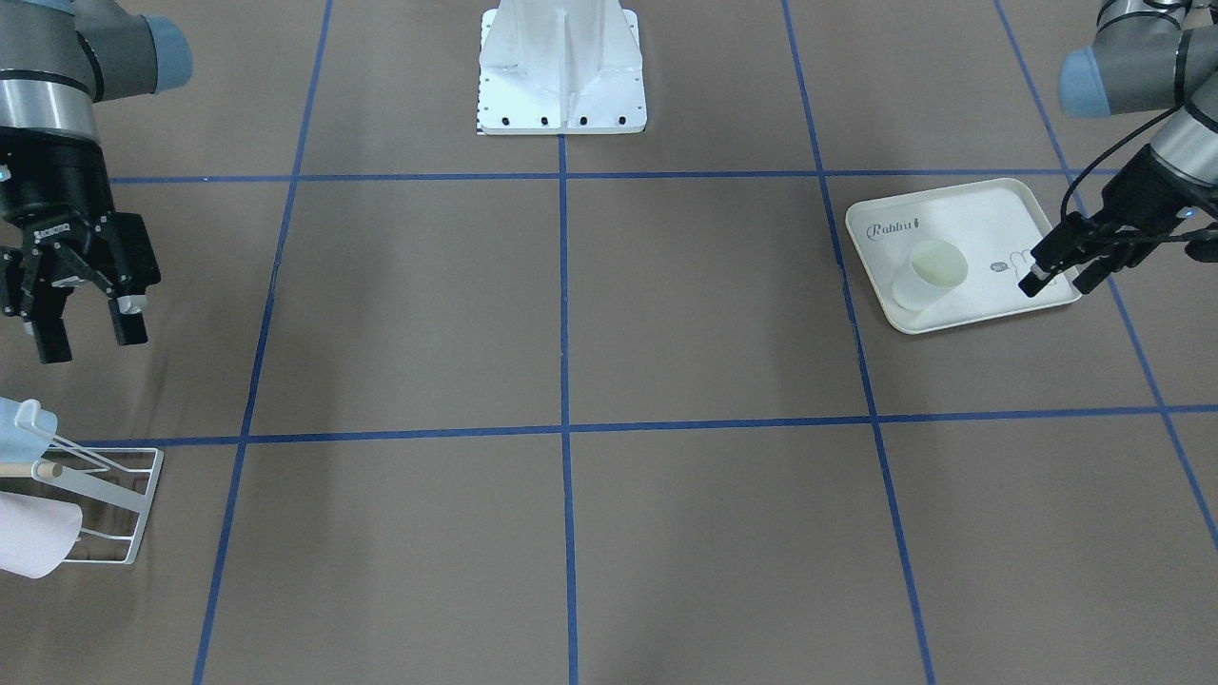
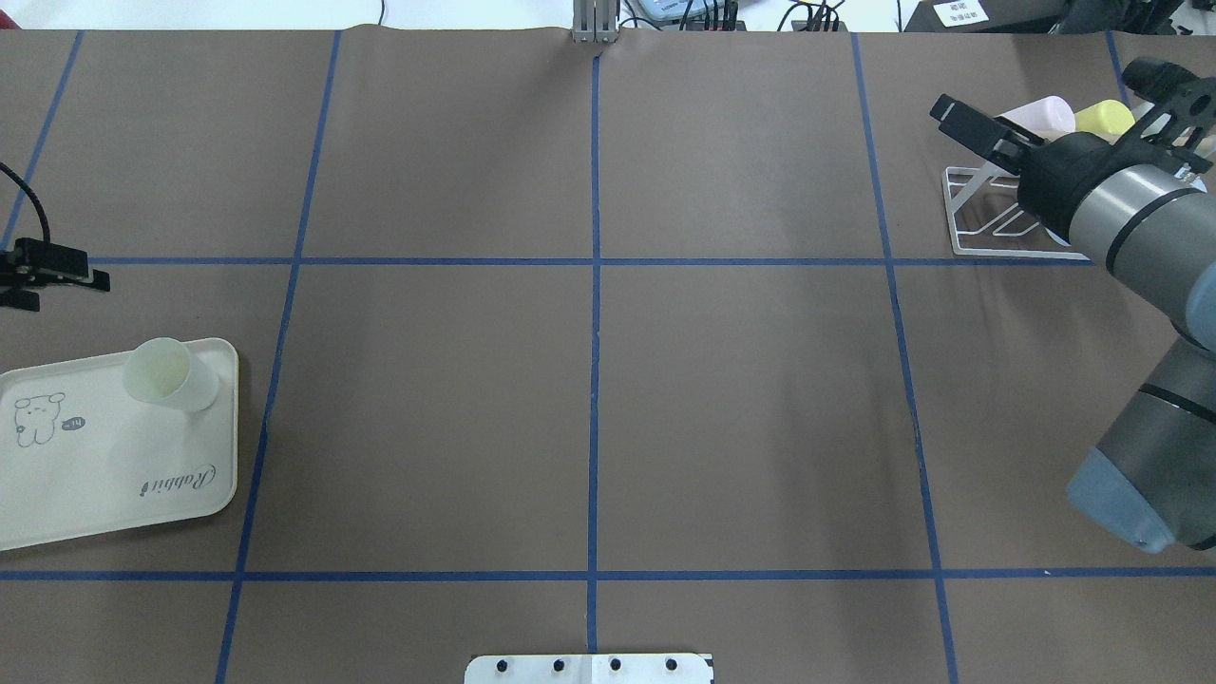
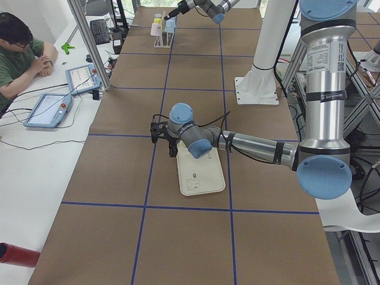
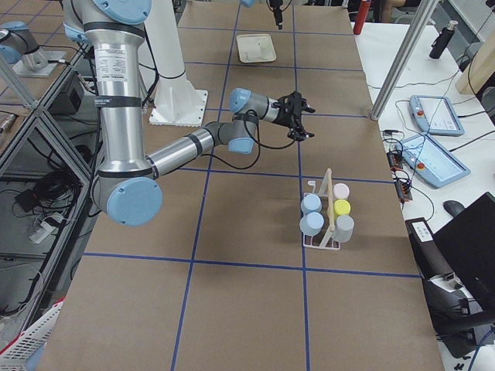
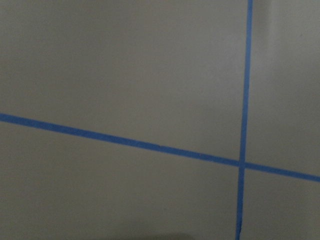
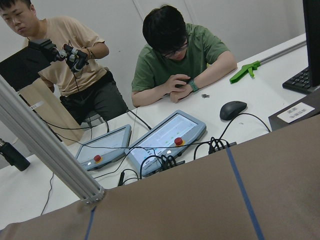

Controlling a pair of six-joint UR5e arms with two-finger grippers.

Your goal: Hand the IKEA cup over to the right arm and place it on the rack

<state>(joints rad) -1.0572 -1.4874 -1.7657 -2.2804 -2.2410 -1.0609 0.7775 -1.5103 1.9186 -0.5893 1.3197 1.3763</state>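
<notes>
While the left end effector point(image 1: 1059, 279) hovers raised off the surface point(image 2: 741, 408) near a corner of the cream tray point(image 2: 114, 475), its fingers stand apart with nothing between them. To its right, toward the middle of the surface, the IKEA cup point(image 1: 928, 276) stands mouth up on that tray, pale and whitish, clear of the fingers and lower than them. The rabbit drawing point(image 2: 38, 418) printed on the tray lies closer to the fingertips than the cup does, on the cup's left. Farther right, between the two arms, blue tape lines point(image 2: 594, 380) cross the brown surface in a grid. At the right side the right arm point(image 2: 1130, 223) carries the right end effector point(image 1: 90, 341) raised above the surface, its fingers spread wide and gripping nothing. Ahead of those fingertips and lower down, apart from them, the rack point(image 4: 329, 209) stands on the surface with five cups point(image 4: 340, 207) on its prongs: two pale blue, one pink, one yellow, one grey.
</notes>
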